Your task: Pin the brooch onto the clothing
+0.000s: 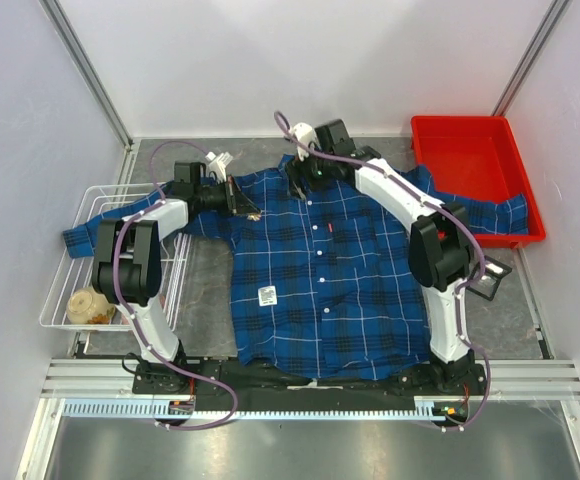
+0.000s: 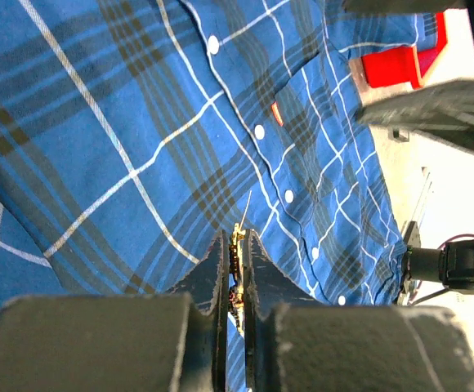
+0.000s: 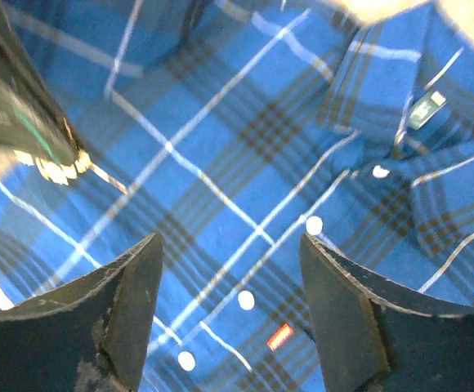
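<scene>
The blue-and-black plaid shirt lies flat, collar at the far side. My left gripper is shut on the small gold brooch, held edge-on with its thin pin pointing out over the shirt's left shoulder area. The brooch also shows in the right wrist view, at the left gripper's tip. My right gripper is open and empty, hovering over the shirt near the collar and top buttons. The shirt fills most of the left wrist view.
A red tray stands at the back right under a sleeve. A white wire basket at the left holds a tan object. A white label and a small red tag sit on the shirt.
</scene>
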Controlling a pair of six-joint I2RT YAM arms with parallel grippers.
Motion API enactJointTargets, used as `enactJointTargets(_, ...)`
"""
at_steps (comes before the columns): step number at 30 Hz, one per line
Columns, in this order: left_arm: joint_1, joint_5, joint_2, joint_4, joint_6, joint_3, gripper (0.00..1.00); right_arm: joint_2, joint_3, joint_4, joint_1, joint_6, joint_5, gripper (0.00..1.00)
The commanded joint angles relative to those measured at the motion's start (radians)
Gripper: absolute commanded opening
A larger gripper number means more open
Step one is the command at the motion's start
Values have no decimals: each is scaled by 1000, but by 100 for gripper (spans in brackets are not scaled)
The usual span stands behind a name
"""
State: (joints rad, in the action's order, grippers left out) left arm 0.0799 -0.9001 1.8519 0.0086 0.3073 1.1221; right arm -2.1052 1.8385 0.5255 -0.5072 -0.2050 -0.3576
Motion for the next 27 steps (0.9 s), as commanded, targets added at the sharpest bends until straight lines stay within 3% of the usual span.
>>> enactJointTargets(1,-3,-20,-3,59,-20,68,2,-87,132,-71,-28,337,100,71)
enactJointTargets(5,-5,10,-8,57,-37,70,2,-150,222,-42,-74,495,273,66)
enactJointTargets(8,-9,12,-19,68,-37,51,2,-179,248,-47,-106,519,327,64)
enactJointTargets(16,-26,15,-36,5,-148,36,2,-265,286,-53,-136,539,378,61)
enactJointTargets(27,-26,9,-5,2,-172,36,2,-351,358,-78,-145,549,365,60)
